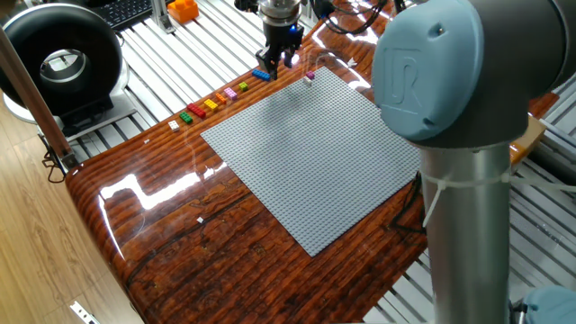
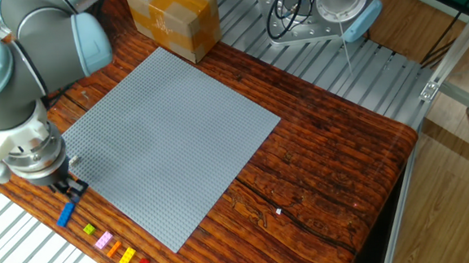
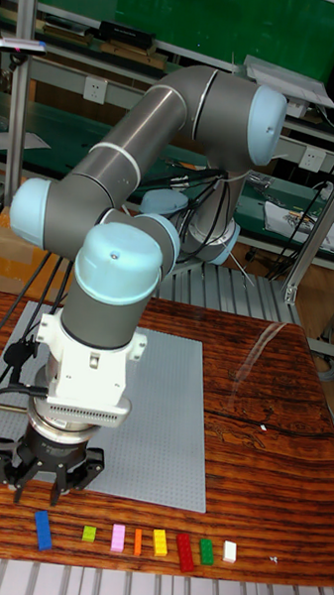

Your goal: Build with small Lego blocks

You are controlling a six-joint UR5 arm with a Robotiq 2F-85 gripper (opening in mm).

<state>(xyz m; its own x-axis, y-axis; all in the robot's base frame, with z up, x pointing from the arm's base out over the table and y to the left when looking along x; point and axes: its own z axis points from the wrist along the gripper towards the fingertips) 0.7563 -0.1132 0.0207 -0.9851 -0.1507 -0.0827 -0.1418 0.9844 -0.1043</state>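
Observation:
My gripper point(image 1: 277, 63) hangs open and empty just above the blue brick point(image 1: 261, 75), which heads the row of small Lego blocks point(image 1: 212, 103) lying on the wood beside the grey baseplate point(image 1: 315, 153). One tiny pink brick point(image 1: 309, 76) sits on the baseplate's near corner, free of the fingers. From the other side, the gripper point(image 2: 70, 189) is between that brick point(image 2: 74, 161) and the blue brick point(image 2: 65, 214). In the tall view the gripper point(image 3: 49, 487) stands spread over the blue brick point(image 3: 44, 530), with the rest of the row point(image 3: 159, 542) running rightward.
A cardboard box point(image 2: 172, 19) stands past the baseplate's far corner. A black round device point(image 1: 58, 58) and a smaller orange object point(image 1: 183, 10) sit on the slatted metal bench beyond the row. The arm's own column point(image 1: 468, 207) rises by the table's edge.

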